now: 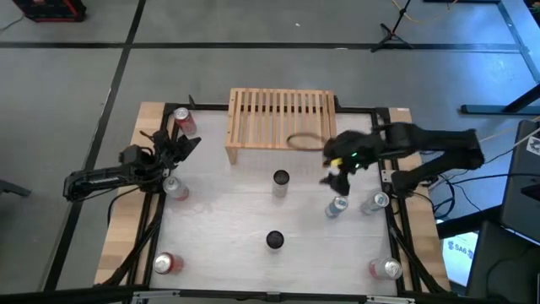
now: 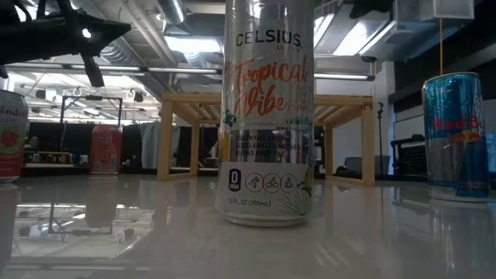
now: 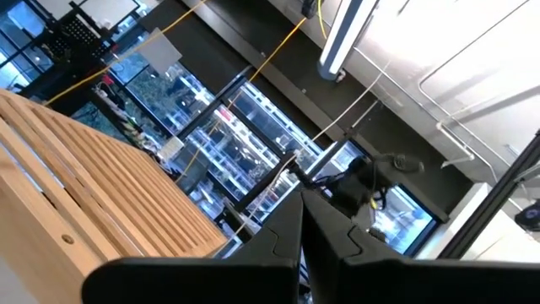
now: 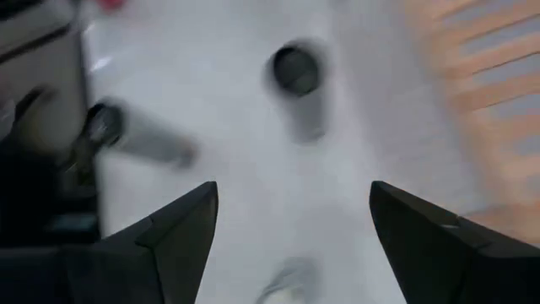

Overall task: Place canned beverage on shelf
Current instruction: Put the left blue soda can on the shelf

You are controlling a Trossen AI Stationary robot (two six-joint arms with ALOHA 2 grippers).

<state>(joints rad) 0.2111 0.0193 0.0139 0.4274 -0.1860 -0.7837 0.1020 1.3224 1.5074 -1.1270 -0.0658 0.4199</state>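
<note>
You see a white counter [image 1: 228, 211] carrying a low light-wood slatted shelf [image 1: 278, 122] at its far edge. Silver cans [image 1: 280, 180] stand before it. Your right claw [image 1: 337, 173] hovers wide, empty; your left claw [image 1: 181, 145] rests closed.

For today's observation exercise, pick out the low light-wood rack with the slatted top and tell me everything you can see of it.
The low light-wood rack with the slatted top stands at the far middle of the white table, upright on short side legs. Its top is a row of parallel narrow slats inside a plain frame, unpainted pale wood. No can stands on it. From table height, its underside is open between the legs. A thin dark loop lies over its right front edge. The open right gripper hovers just off its right front corner, not touching.
</note>
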